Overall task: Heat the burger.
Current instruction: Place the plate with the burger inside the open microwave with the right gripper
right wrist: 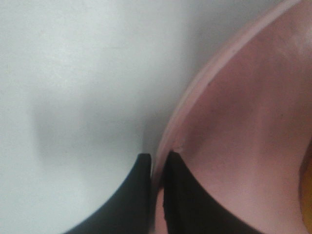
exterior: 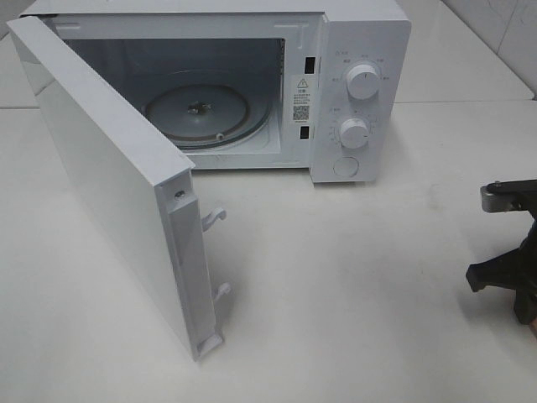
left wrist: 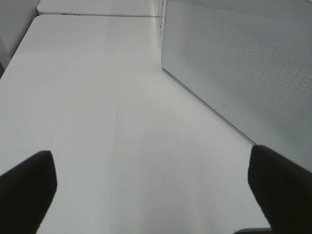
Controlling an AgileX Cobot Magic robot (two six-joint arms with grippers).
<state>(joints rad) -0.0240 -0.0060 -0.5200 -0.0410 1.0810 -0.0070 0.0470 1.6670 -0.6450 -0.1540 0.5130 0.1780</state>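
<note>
— What lies closest in?
— The right gripper (right wrist: 158, 157). Its black jaws are drawn almost together, and the rim of the pink plate (right wrist: 234, 112) is pinched between them, one jaw outside the rim and one inside.

— Where is the burger?
— Little of it is shown. A yellow-brown sliver at the edge of the right wrist view, over the plate, may be the burger (right wrist: 308, 204); no more can be made out.

— And the left gripper?
— The left gripper (left wrist: 153, 183) is held over the white surface (left wrist: 97, 97), jaws spread wide, with nothing gripped. A perforated white panel of the microwave (exterior: 361, 34) is seen near it.

— How is the microwave set?
— It is stood at the back of the surface, its door (exterior: 109, 185) swung wide open to the left. The glass turntable (exterior: 197, 109) is seen inside, and two round knobs (exterior: 363, 81) are stacked on the panel. The right arm (exterior: 512, 252) is seen at the right edge, well apart from it.
</note>
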